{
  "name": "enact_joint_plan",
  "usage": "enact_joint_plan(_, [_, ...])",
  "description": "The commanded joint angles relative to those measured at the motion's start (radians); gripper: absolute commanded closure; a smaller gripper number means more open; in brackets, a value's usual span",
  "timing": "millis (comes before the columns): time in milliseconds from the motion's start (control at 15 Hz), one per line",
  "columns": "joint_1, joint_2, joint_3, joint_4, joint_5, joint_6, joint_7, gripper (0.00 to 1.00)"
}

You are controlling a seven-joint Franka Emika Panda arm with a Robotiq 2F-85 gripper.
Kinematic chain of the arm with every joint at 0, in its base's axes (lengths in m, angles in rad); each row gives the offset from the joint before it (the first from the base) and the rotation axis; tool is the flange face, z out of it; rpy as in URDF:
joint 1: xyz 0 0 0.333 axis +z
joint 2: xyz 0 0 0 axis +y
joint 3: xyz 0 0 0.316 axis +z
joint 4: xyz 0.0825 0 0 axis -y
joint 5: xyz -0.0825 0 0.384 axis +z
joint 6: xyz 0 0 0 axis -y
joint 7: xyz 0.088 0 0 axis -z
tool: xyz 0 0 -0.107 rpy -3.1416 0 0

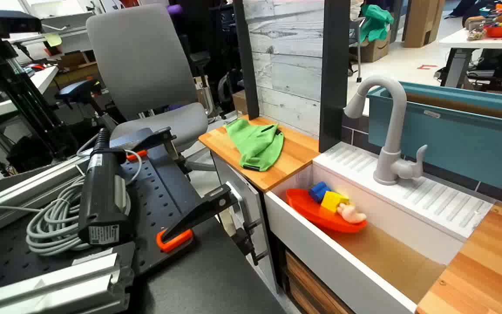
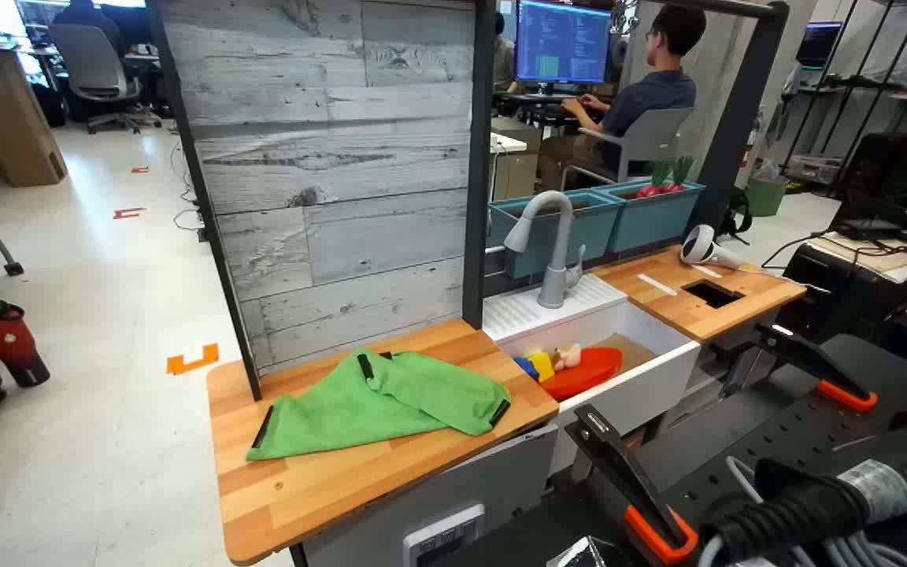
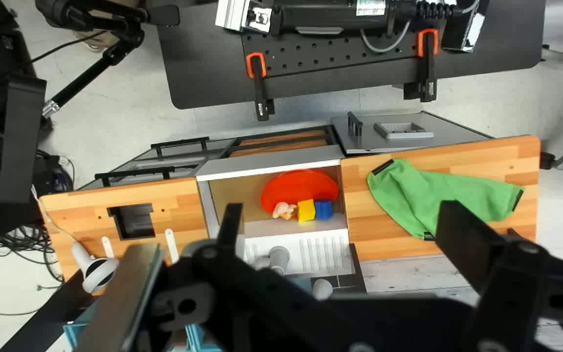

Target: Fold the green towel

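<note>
1. Closest to the lens in the wrist view, the gripper (image 3: 342,210) has its two fingers (image 3: 467,239) spread wide, holding nothing. That spread would suit a reach for loose cloth. Neither exterior view shows the hand, so I take it to be well apart from the work.

2. Beyond the fingers, the green towel (image 2: 390,405) lies on the wooden counter (image 2: 280,512), one part lapped across another, black strips (image 2: 263,428) at some of its edges. The lap looks slack and skewed rather than squared, so I judge the fold unfinished, perhaps not begun. A finger covers part of it in the wrist view by line of sight only, I think. A plank panel (image 2: 327,181) stands along the counter's back edge; it could crowd a pull that way, so folding toward the front seems safer.

3. Beside that counter, the sink (image 1: 329,257) holds a red dish (image 1: 305,212), with a yellow block (image 1: 333,201) and a blue block (image 1: 319,192) on or against its rim; I cannot tell which. They sit there, I suppose, to be out of the cloth's way.

4. Across the gap, orange-footed clamps (image 1: 203,211) sit at the edge of a black table (image 1: 190,279), presumably to pin down the perforated board (image 1: 155,183).

5. Farthest off, a seated person (image 2: 654,94) faces a screen (image 2: 564,39), turned away from the work.
</note>
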Motion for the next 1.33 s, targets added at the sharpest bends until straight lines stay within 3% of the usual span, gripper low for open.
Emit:
enact_joint_plan(0, [0.008,0.001,-0.005,0.003,-0.003,-0.002,0.003,0.0])
enact_joint_plan(200, [0.008,0.001,-0.005,0.003,-0.003,-0.002,0.003,0.0])
enact_joint_plan(467, [0.014,0.064,0.021,-0.04,0.001,0.084,0.05,0.0])
enact_joint_plan(800, [0.05,0.186,0.047,-0.11,0.053,0.305,0.099,0.0])
enact_joint_plan(1267, [0.137,0.469,0.051,-0.162,0.251,0.675,-0.009,0.0])
